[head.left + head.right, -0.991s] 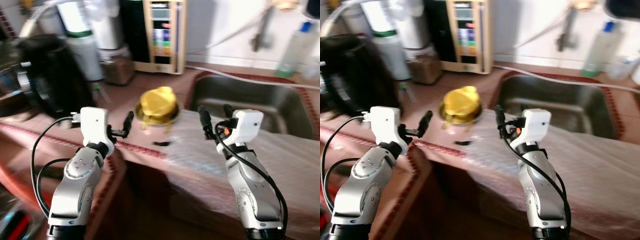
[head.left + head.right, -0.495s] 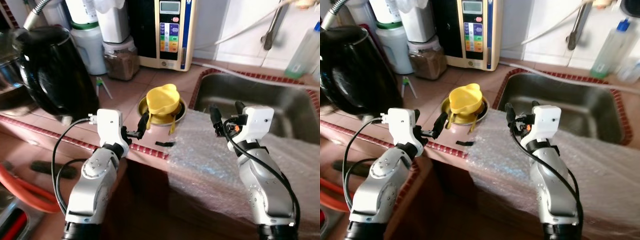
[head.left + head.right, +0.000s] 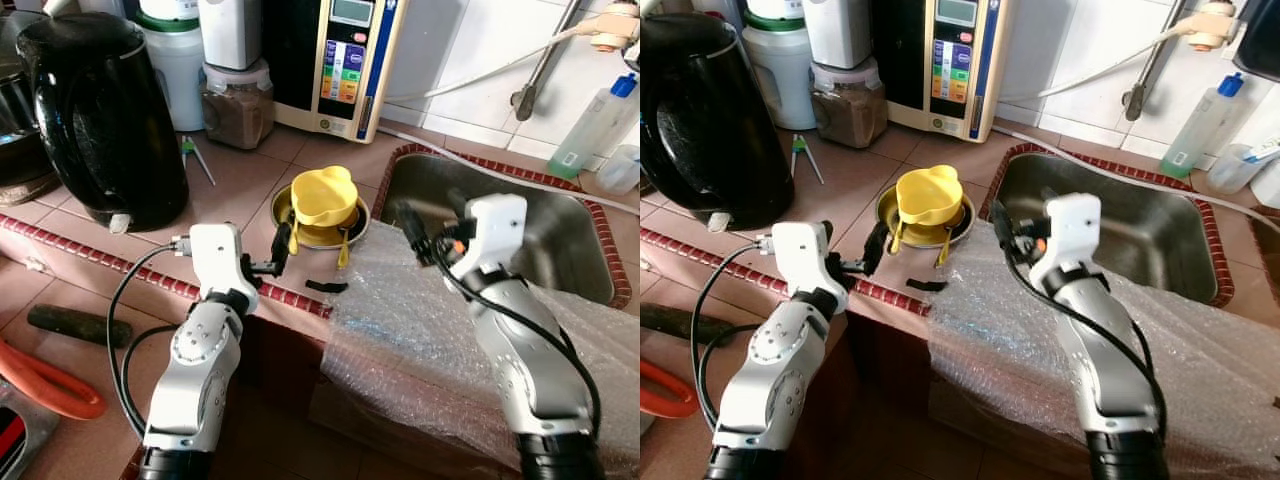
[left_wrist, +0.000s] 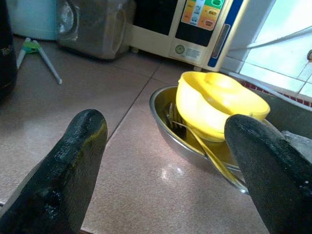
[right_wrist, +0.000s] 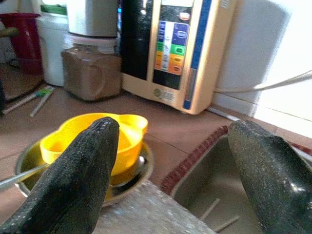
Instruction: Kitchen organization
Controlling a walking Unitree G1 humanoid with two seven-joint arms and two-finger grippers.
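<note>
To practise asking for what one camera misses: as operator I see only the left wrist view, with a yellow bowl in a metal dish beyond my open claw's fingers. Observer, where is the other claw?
Observer: The right claw hovers open beside the yellow bowl, on its sink side, above a sheet of bubble wrap.
Operator: Where does that wrap lie?
Observer: It covers the counter in front of the sink and hangs down over the front edge.
Operator: Is anything on the counter near my left claw?
Observer: A small black piece lies at the counter's edge, just in front of the metal dish.
</note>
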